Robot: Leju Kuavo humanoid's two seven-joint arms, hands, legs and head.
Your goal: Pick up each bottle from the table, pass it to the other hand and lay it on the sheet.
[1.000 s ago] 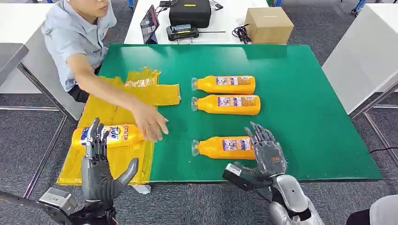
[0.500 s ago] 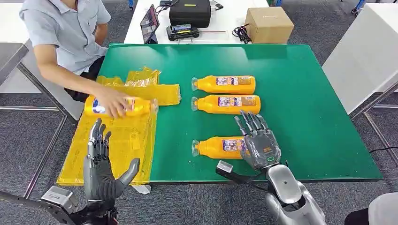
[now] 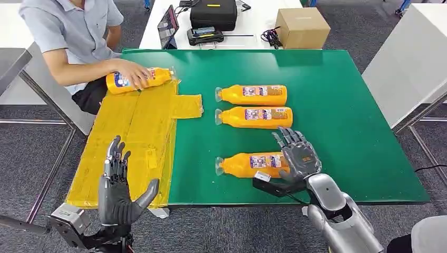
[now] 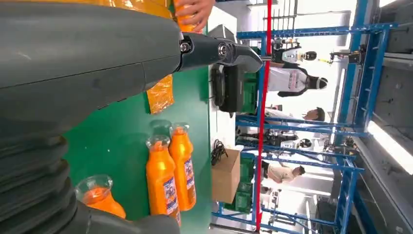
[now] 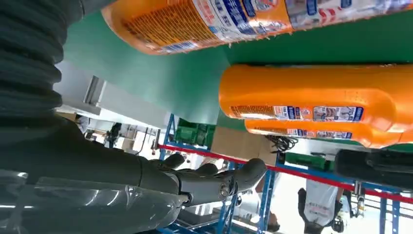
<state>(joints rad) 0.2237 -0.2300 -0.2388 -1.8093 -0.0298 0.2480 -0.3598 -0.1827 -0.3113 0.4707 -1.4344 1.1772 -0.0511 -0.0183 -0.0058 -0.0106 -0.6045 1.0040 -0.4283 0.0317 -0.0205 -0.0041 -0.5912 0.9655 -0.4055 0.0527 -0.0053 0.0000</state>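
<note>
At the near edge of the green worktop, my right hand hovers spread over the base end of the nearest bottle, fingers apart and gripping nothing, placed, I judge, to close around it for the next pickup. Two more orange bottles and lie side by side farther back, caps pointing toward the sheet, well apart from my fingers. My left hand waits empty and open over the near corner of the yellow sheet, palm turned inward, likely posed to receive the handover. At the sheet's far end a person's hand rests on a fourth bottle, apparently setting it down there. The nearest bottle lies flat with its label up, so a wrap around the body looks workable.
</note>
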